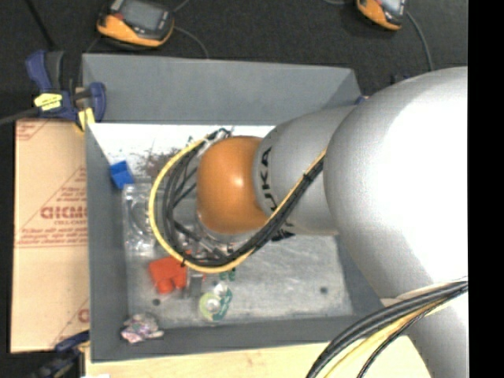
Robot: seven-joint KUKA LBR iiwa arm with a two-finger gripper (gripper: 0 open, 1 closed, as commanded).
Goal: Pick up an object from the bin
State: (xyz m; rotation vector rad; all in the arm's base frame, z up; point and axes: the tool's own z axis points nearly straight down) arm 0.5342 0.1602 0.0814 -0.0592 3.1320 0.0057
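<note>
My gripper [198, 250] shows as a dark body under the arm's orange cover, low over the left half of the bin. Just below and left of it lies a red blocky thing [164, 274], close to the gripper or touching it; I cannot tell which. A small round green and white thing [214, 302] lies right below the gripper. A clear plastic piece [139, 220] lies to its left, by the bin's left wall.
A blue block [120, 175] sits in the far left corner, with dark specks of debris beside it. A crumpled pale pink and grey scrap [141, 330] lies in the near left corner. The arm and its cables cover the bin's middle and right.
</note>
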